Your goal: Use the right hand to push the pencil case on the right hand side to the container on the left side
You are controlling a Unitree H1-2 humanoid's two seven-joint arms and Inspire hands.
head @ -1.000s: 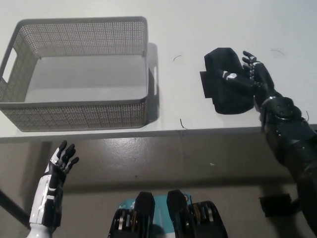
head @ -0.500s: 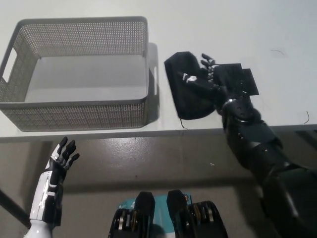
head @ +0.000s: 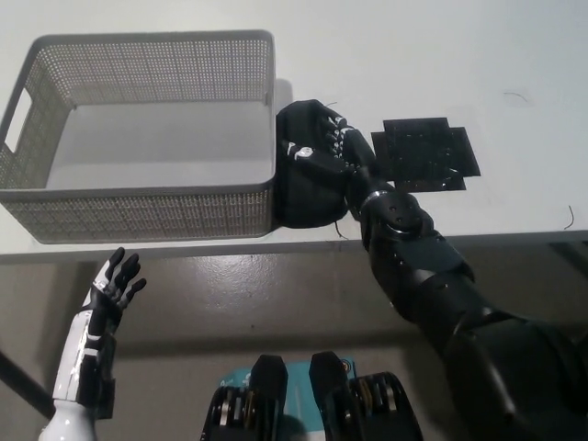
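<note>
The black right hand, fingers apparently spread flat, has slid the black fabric pencil case leftward against the grey mesh plastic basket, half hiding it.

Right hand extended flat; left hand open.

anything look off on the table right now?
Nothing damaged or spilled. The pencil case sits pressed against the basket's right wall under the right hand. A black patch marks the table.
</note>
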